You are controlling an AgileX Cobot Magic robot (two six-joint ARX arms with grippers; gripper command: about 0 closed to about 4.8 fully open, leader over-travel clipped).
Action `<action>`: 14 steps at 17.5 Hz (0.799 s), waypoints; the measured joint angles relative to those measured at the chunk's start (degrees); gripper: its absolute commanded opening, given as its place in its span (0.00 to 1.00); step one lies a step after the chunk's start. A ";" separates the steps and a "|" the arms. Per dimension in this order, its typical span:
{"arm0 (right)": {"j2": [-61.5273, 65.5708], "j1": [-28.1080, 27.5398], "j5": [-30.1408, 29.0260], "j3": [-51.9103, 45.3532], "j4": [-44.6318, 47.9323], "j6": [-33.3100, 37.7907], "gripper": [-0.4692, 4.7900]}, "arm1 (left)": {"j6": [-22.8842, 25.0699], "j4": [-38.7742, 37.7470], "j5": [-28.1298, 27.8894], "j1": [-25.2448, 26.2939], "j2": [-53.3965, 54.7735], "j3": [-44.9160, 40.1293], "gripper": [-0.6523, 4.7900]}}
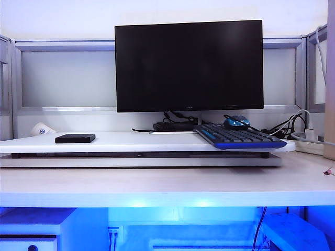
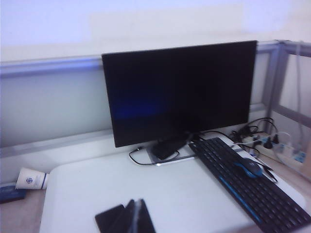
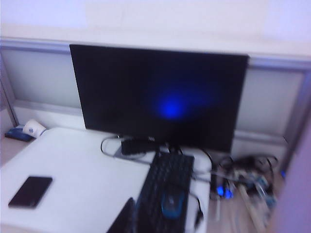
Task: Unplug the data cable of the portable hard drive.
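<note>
Now, your portable hard drive (image 1: 75, 138) flat on the white desk riser (image 1: 131, 141), well left of the keyboard (image 1: 238, 137), left gripper (image 2: 136, 216) clenched in the air, right gripper (image 3: 127, 216) clenched beside the keyboard, both empty.

I count one monitor (image 1: 189, 65), one keyboard (image 1: 238, 137), one mouse (image 1: 236, 123), one portable hard drive (image 1: 75, 138), one paper cup (image 2: 32, 178).

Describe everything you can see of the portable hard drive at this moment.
The portable hard drive is a small, flat, matte black rectangular slab with rounded corners. It lies flat on the white raised desk board, toward its left end, well apart from the monitor and the keyboard. No cable is seen attached to it in any view; a thin black cable curls near the monitor's foot. Nothing touches the drive; the dark tips of the left end effector hide part of it in the left wrist view.
</note>
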 measured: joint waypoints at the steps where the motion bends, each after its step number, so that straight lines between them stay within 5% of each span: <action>1: -3.82 0.00 0.87 -4.24 0.68 0.11 0.08 | -0.22 -0.46 0.02 0.00 -3.13 -2.56 0.11; 8: -41.09 0.00 2.36 -48.68 0.48 2.80 0.08 | -7.02 -8.72 0.09 0.00 -32.59 -28.89 0.11; 14: -54.16 0.04 2.34 -68.63 5.05 14.29 0.08 | -7.76 -10.43 -1.25 0.02 -36.89 -41.33 0.11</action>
